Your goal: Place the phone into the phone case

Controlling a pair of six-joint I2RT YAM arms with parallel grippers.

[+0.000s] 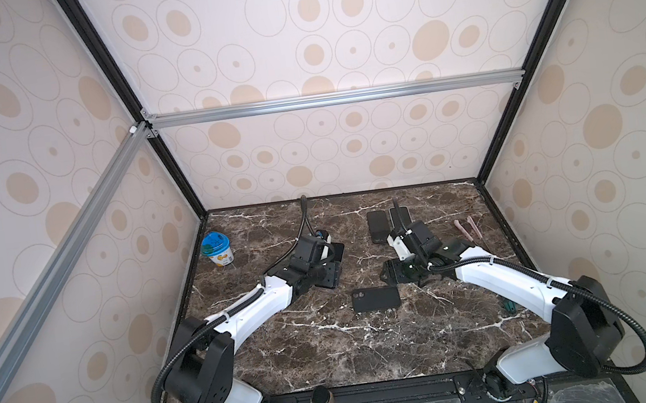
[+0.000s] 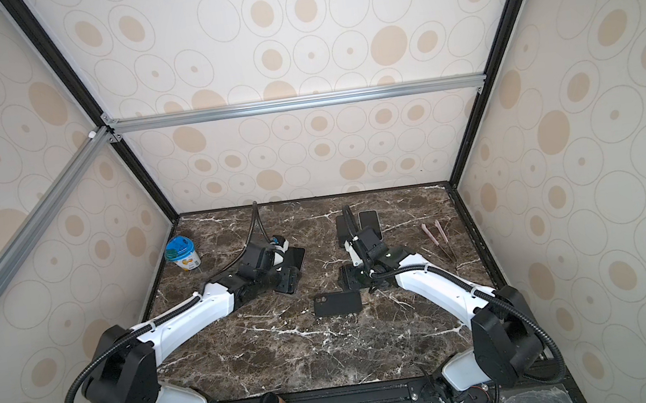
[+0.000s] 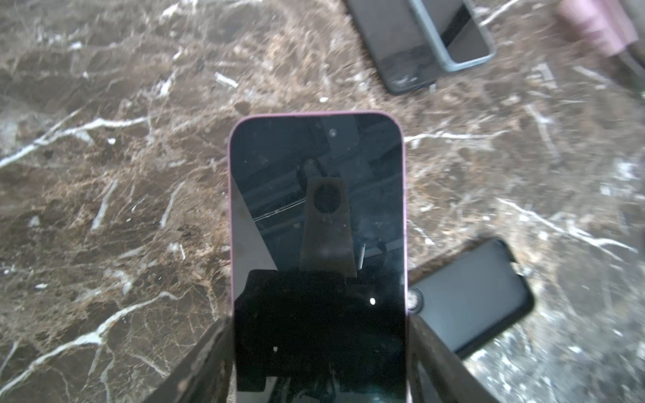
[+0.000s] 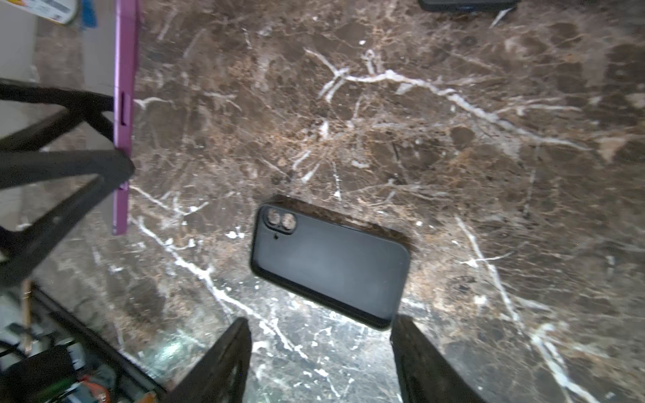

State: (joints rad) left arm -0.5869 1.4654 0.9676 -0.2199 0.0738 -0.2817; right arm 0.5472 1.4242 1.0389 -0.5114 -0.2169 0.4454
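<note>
Left gripper (image 3: 319, 331): fingers clamp purple-edged phone (image 3: 316, 195) by its long edges, screen up, left of centre.
Black phone case (image 4: 331, 268): near centre, open side up; needs no turning.
Right gripper (image 4: 321, 322): fingers wide, empty, over it.

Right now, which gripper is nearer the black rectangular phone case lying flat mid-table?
Right. The right gripper hovers open just beside the black phone case; the left gripper, holding a purple-edged phone, sits farther left.

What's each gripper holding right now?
Left gripper: closed on the pink-edged phone.
Right gripper: open, empty, near the black case.
</note>
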